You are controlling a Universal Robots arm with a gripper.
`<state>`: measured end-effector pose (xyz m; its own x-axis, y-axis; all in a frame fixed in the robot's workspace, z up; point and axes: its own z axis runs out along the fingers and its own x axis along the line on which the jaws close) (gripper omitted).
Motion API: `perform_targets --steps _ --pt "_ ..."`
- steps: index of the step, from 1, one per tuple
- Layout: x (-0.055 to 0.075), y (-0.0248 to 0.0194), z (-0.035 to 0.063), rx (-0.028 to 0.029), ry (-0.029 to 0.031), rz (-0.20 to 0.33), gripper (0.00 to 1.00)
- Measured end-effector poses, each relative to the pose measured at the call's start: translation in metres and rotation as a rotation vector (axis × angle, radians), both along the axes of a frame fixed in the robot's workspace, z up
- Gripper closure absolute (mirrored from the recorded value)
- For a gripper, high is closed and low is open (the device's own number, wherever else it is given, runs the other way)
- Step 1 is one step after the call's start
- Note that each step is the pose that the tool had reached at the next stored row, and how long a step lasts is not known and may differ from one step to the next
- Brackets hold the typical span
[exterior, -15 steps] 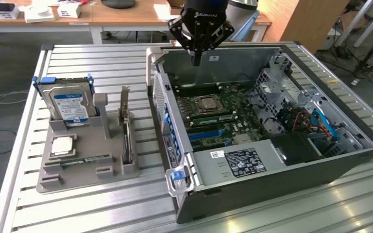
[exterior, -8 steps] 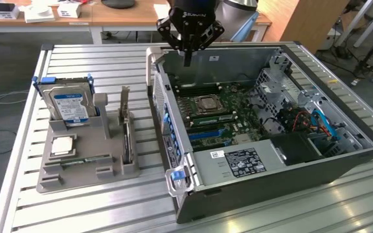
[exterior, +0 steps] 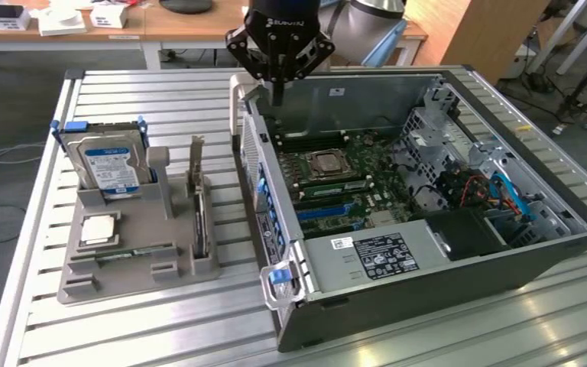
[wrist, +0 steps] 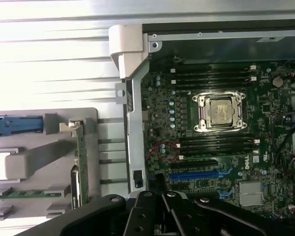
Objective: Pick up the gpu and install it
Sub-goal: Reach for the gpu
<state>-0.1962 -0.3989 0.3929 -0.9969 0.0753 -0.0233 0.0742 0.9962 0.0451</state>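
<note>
The gpu (exterior: 199,200) stands on edge in a slot of the grey holder (exterior: 161,229), a thin dark card with its silver bracket at the far end. The wrist view looks down on the gpu (wrist: 80,167) as a narrow strip beside the case wall. My gripper (exterior: 276,93) hangs above the far corner of the open computer case (exterior: 538,252) on the exterior view's left, well clear of the card. Its fingers are shut with nothing between them. The gripper (wrist: 163,209) also appears over the motherboard (wrist: 211,147), near the blue expansion slot (wrist: 196,174).
The holder also carries a blue-labelled hard drive (exterior: 110,164), a processor chip (exterior: 100,229) and a slim RAM stick (exterior: 120,254). The case lies open on a slatted metal table (exterior: 150,321). Its raised side wall (exterior: 263,199) stands between holder and motherboard. Desks stand behind.
</note>
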Motion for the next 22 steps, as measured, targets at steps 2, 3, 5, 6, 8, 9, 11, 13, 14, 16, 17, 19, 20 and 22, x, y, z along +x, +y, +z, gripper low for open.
perform_targets --steps 2,3,5,6,8,9,11,13,14,16,17,19,20,22 --pt "-0.006 0.0000 0.0000 0.0000 0.0000 0.000 0.89" --pt "-0.009 0.0000 0.0000 -0.0001 0.0000 0.000 0.89" --pt "-0.015 0.0000 -0.0001 0.0000 0.0000 0.000 0.89" --pt "-0.018 0.0000 -0.0002 -0.0001 0.0000 0.000 0.89" --pt "-0.025 0.0000 -0.0003 0.0000 0.0000 0.000 0.89" --pt "-0.028 0.0000 -0.0003 -0.0001 0.0000 0.000 0.89" --pt "-0.035 0.0000 -0.0005 0.0000 0.0000 0.000 0.89" --pt "-0.041 0.0000 -0.0006 0.0000 0.0000 0.000 0.89" --pt "-0.044 0.0000 -0.0007 0.0000 0.0000 0.000 0.89" --pt "-0.050 0.0000 -0.0008 0.0000 -0.0001 0.000 0.89" --pt "-0.052 0.0000 -0.0008 -0.0001 0.0000 0.000 0.89" --pt "-0.058 0.0000 -0.0009 0.0000 0.0000 0.000 0.89" --pt "-0.062 0.0000 -0.0010 0.0000 -0.0001 0.000 0.89" --pt "-0.068 0.0000 -0.0011 0.0000 -0.0001 0.000 0.89"
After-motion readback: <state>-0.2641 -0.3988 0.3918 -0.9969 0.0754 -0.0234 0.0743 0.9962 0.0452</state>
